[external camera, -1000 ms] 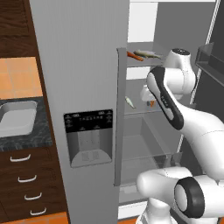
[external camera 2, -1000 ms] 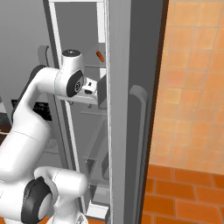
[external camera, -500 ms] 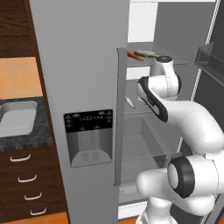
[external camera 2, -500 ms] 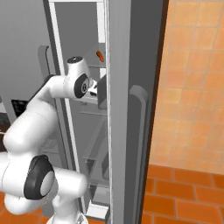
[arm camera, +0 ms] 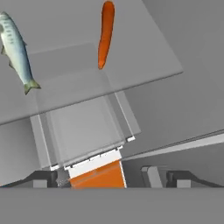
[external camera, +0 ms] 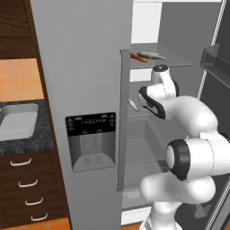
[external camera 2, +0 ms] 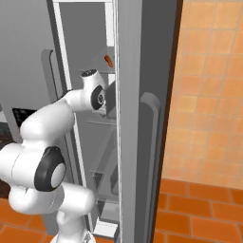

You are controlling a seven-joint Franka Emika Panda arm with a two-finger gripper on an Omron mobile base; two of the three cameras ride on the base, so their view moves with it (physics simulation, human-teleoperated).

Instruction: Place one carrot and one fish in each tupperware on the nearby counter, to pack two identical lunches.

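Note:
On the fridge's top glass shelf lie an orange carrot (external camera: 138,57) and a silvery fish (external camera: 152,55). A second pale fish (external camera: 133,104) rests on the shelf below. My arm reaches into the open fridge, with the hand between those two shelves. In the hand view the carrot (arm camera: 105,33) and a fish (arm camera: 16,48) lie on a glass shelf, well apart from my gripper (arm camera: 111,179). Its fingertips (arm camera: 39,178) stand wide apart, open, with nothing between them. One light-grey tupperware (external camera: 18,120) sits on the speckled counter (external camera: 27,146) at the left. The carrot's tip (external camera 2: 108,60) shows past the door.
The closed grey fridge door with its dispenser panel (external camera: 91,141) stands between the counter and the open compartment. The open right door (external camera 2: 142,118) closes off the arm's right side. A clear drawer (arm camera: 83,131) sits under the shelf. Dark wood drawers (external camera: 27,188) run below the counter.
The arm has folded in closer, its wrist shifting left and slightly down inside the fridge. The jaws have spread a little wider.

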